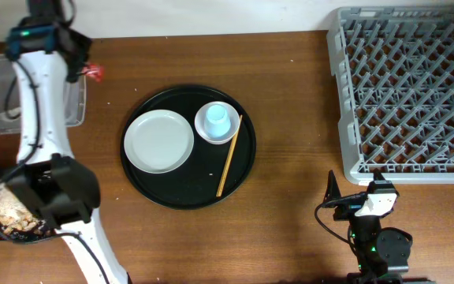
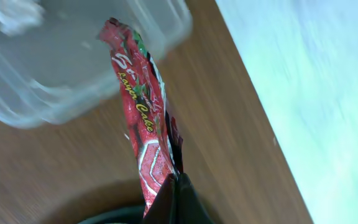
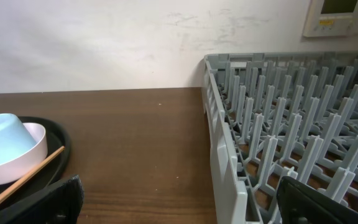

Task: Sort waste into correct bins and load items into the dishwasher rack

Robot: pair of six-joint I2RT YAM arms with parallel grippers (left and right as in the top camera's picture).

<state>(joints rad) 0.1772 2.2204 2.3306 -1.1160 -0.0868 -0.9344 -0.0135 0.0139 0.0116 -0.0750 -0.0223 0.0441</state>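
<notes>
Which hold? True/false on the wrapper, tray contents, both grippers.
1. The left gripper is shut on the red shiny wrapper. True.
2. The wrapper is already binned. False: it hangs outside the clear plastic rectangular tub's corner.
3. The round white plate lies on the round black tray. True.
4. The plate is alone on the tray. False: thin wooden chopsticks and a light-blue cup in its pale round dish lie there too.
5. The right gripper is open beside the large grey plastic rack. True.
6. The left gripper hovers over the tray. False: it is by the tub.
</notes>
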